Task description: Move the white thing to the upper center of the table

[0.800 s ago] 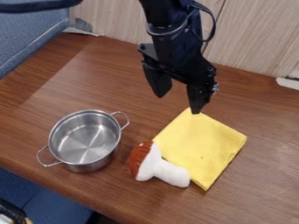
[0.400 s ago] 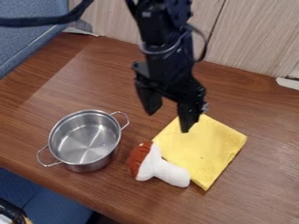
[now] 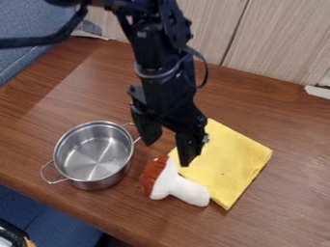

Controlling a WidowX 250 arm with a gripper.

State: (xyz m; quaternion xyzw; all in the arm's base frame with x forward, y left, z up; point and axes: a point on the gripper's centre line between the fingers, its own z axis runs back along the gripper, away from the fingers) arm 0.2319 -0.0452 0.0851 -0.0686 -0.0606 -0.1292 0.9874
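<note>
While its two fingers stand well apart with nothing between them, the gripper (image 3: 168, 153) hangs near the frame's centre. Below it, at lower centre, the white toy mushroom (image 3: 185, 190) lies on its side, reddish-brown cap toward the left, beside the lower left edge of the yellow cloth (image 3: 230, 155). Principal hazard: a descent too far right could pinch the cloth and drag it along. Too far left, a finger could strike the steel pot (image 3: 93, 153). A grip on the rounded stem's end alone would likely slip.
</note>
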